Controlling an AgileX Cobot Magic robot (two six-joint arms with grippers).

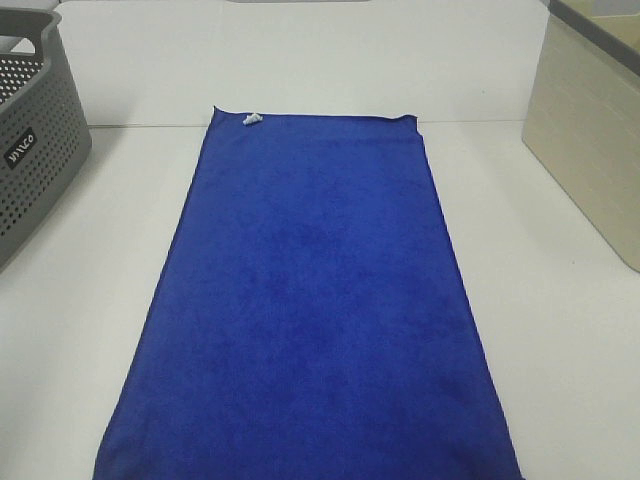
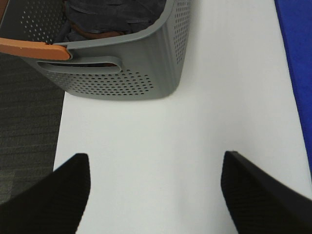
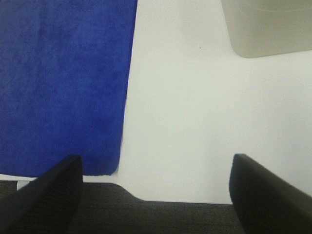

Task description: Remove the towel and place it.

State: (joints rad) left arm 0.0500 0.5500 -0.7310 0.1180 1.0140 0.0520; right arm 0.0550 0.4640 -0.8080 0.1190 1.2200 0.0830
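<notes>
A plain white bench (image 1: 560,340) filled the scene, with a grey perforated basket (image 1: 35,140) at its left edge and a beige bin (image 1: 590,130) at its right, probably set there as places for cloth to go. The towel (image 1: 310,310) lay spread flat down the middle, well apart from both containers, its long sides running away from the robot and its near end at the bench's front edge, where either arm could reach a corner. Neither arm appeared in the high view; the left gripper (image 2: 156,195) hung over bare bench between basket and towel, the right gripper (image 3: 156,195) over the front edge just beside the towel's near right corner, both with jaws wide apart and empty. The towel was royal blue, finely napped, smooth save for faint ripples, with stitched edges and a small white tag (image 1: 251,120) at the far left corner. The basket seemed to hold dark fabric, though that was hard to tell.
</notes>
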